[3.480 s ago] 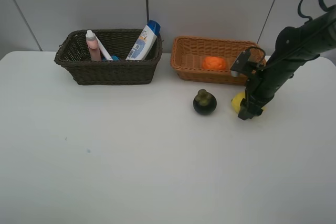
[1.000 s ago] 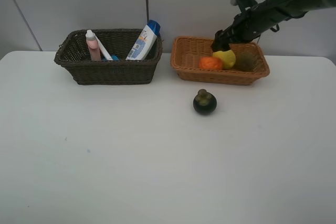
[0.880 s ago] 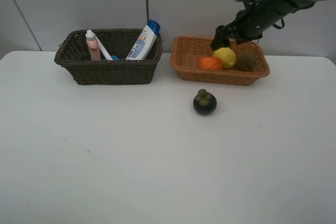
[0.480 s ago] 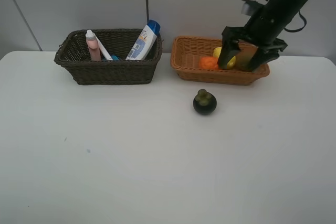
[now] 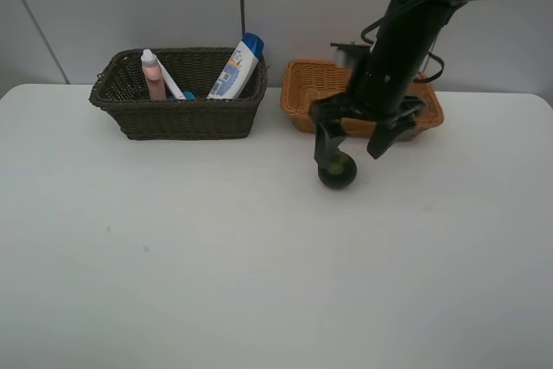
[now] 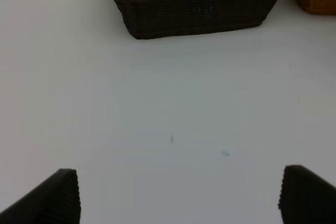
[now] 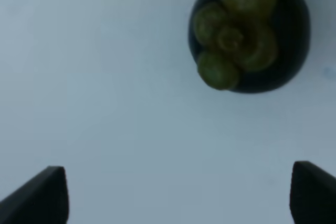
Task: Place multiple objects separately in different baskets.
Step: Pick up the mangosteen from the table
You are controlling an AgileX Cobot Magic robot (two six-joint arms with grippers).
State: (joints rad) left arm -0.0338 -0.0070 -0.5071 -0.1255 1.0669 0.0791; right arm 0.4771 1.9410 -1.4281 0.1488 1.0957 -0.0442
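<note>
Black and spread wide with nothing in it, the right claw (image 5: 356, 137) hangs over the dark round mangosteen (image 5: 338, 172) on the white surface (image 5: 259, 248). Just behind stands the shallow orange-tan wicker basket (image 5: 304, 101). The left claw (image 6: 178, 195) is also spread and empty, facing the deep dark-brown wicker basket (image 6: 199, 9).

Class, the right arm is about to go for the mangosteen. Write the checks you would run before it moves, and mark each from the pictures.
1. Right claw open: ok.
2. Mangosteen upright on the table, calyx up: ok.
3. Mangosteen centred between the claw tips: not ok; in the wrist view it sits off toward one side.
4. Nothing else close beside the mangosteen: ok.
5. Room left in the light basket: cannot tell, the arm hides its inside.
6. Left claw open, away from the mangosteen: ok.
</note>
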